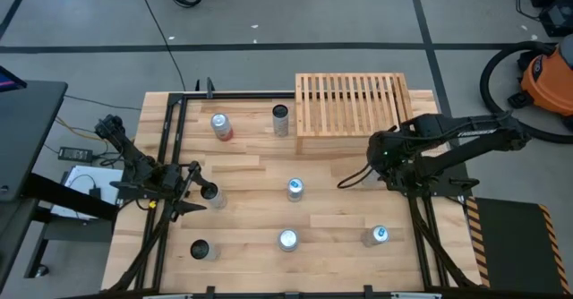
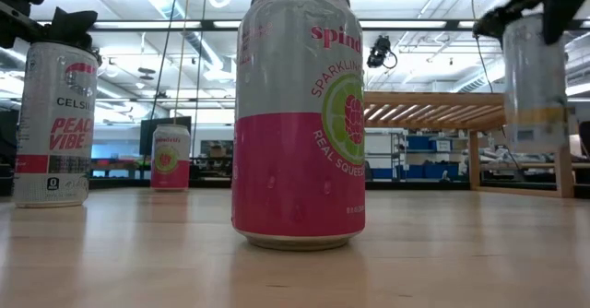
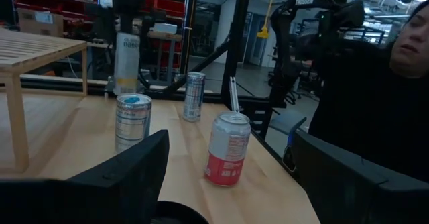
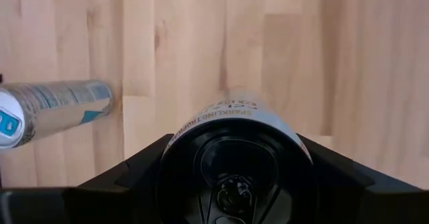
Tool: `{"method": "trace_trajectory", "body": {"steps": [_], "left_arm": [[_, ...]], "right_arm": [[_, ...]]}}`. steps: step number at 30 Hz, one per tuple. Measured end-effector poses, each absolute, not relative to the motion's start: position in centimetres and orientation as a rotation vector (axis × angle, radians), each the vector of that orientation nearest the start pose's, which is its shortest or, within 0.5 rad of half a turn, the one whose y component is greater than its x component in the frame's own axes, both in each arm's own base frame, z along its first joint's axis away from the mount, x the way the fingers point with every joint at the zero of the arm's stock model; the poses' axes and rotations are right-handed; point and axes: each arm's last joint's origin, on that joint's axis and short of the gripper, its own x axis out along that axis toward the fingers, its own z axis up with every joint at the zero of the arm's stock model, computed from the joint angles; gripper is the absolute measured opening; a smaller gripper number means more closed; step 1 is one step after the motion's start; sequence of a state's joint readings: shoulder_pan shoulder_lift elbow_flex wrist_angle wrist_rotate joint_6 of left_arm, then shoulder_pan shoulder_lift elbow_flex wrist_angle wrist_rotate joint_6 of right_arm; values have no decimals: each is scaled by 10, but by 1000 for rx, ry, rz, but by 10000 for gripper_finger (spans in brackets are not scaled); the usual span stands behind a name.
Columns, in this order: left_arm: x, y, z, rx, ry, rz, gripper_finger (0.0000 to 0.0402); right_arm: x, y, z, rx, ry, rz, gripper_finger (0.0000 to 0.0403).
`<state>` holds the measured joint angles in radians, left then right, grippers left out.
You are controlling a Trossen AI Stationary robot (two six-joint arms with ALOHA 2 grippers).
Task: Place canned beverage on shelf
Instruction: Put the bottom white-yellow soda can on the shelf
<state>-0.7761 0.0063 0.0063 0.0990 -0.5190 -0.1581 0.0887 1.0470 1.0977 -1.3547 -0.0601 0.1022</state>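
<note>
**Right arm has a can in the air, shelf just beside it**

The right end effector [image 4: 234, 184] is clamped around a pale can [image 4: 238, 127], and the low view shows that can [image 2: 535, 82] hanging clear of the desk [image 1: 251, 192], off the surface entirely. From above, the right end effector [image 1: 380, 160] sits just in front of the shelf [image 1: 351, 102], near its front right corner. The shelf's slatted top stands bare at the back of the desk.

Over on the left, the left end effector [image 1: 192, 192] is up above a dark-topped can [image 1: 209, 194] near the desk's left edge; its fingers [image 3: 127, 170] stand apart, and the can stands below them.

Six more cans stand upright across the desk, among them a pink-and-silver can [image 2: 297, 114] front and centre in the low view.
</note>
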Motion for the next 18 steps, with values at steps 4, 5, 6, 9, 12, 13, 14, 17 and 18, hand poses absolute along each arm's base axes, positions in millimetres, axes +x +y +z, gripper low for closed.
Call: {"method": "trace_trajectory", "body": {"steps": [4, 5, 6, 9, 12, 13, 14, 17, 18], "left_arm": [[77, -55, 174, -230, -57, -263, 316], [77, -55, 174, -231, -57, -263, 316], [77, -55, 174, -230, -57, -264, 316], [77, -55, 175, -231, -58, -263, 316], [77, -55, 174, -231, -57, -263, 316], [77, -55, 174, -231, -57, -264, 316], [77, -55, 174, -231, -57, -263, 316], [77, -55, 175, -231, -58, -263, 316], [77, -55, 175, -231, -58, -263, 316]], "right_arm": [[160, 13, 332, 44, 1316, 6, 274], [161, 12, 337, 42, 1315, -14, 274], [162, 10, 342, 41, 1315, -34, 274], [165, 4, 357, 45, 1291, -92, 274], [168, -3, 372, 68, 1273, -160, 274], [169, -6, 376, 76, 1270, -182, 274], [170, -9, 381, 85, 1265, -199, 274], [172, -18, 395, 108, 1238, -250, 275], [173, -21, 400, 119, 1219, -263, 275]]}}
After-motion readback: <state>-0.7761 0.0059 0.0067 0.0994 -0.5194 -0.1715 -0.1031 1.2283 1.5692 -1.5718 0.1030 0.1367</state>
